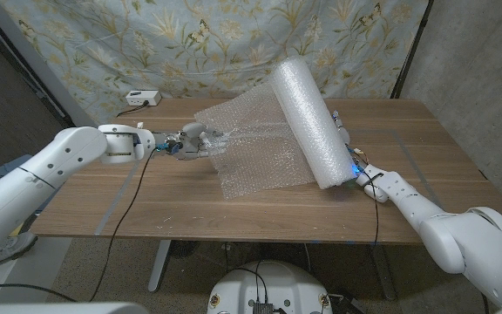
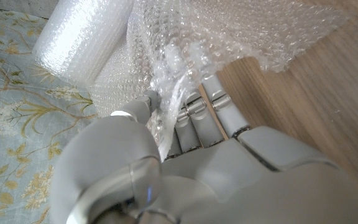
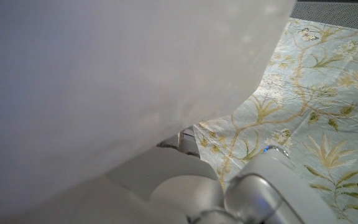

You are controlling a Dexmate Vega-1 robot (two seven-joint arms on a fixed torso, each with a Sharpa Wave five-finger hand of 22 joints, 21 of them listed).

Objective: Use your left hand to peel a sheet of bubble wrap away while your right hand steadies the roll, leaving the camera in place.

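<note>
Fingers (image 1: 209, 142) of the left hand (image 1: 192, 141) pinch the left edge of the sheet (image 1: 255, 153) in the head view, lifting it off the table (image 1: 181, 205). That sheet runs across to the roll (image 1: 310, 122), which lies slanted at the table's right side. Right hand (image 1: 349, 150) sits against the roll's far side, mostly hidden; whether it grips cannot be told. A small white box (image 1: 143, 98) lies at the back left edge.

Left wrist view: the thumb (image 2: 143, 107) and fingers (image 2: 219, 102) close on crumpled sheet (image 2: 229, 34), with the roll (image 2: 82, 37) beyond.

Right wrist view: the roll (image 3: 104, 81) presses close against the hand (image 3: 185, 186); patterned cloth (image 3: 316, 106) hangs behind.
</note>
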